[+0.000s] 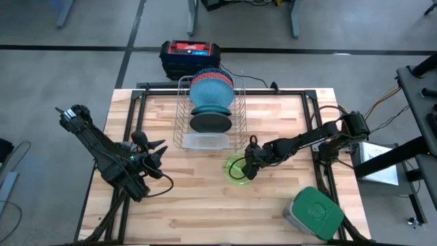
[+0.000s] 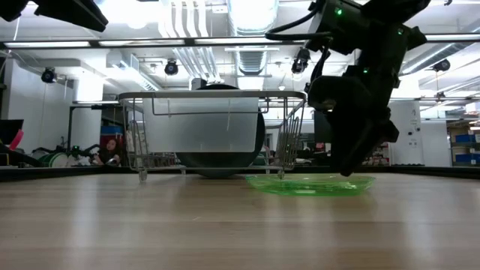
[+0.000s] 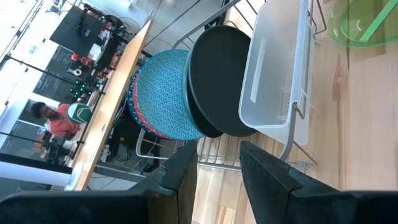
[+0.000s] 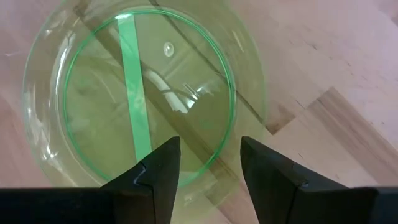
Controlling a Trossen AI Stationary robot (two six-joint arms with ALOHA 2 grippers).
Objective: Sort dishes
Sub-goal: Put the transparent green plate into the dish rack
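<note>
Plates [image 1: 210, 92] stand in the rack [image 1: 183, 113]; green plate lies just beside it.

The right arm [image 1: 300, 142] stretches in from the right side toward the middle, wrist bent downward. Its gripper [image 1: 250, 166] hangs low, and its fingers [image 4: 158, 171] stand parted with a clear gap between them. The left arm [image 1: 102, 154] waits at the left side, its gripper [image 1: 158, 152] pointing inward, fingers [image 3: 183, 174] likewise spread apart.
</note>
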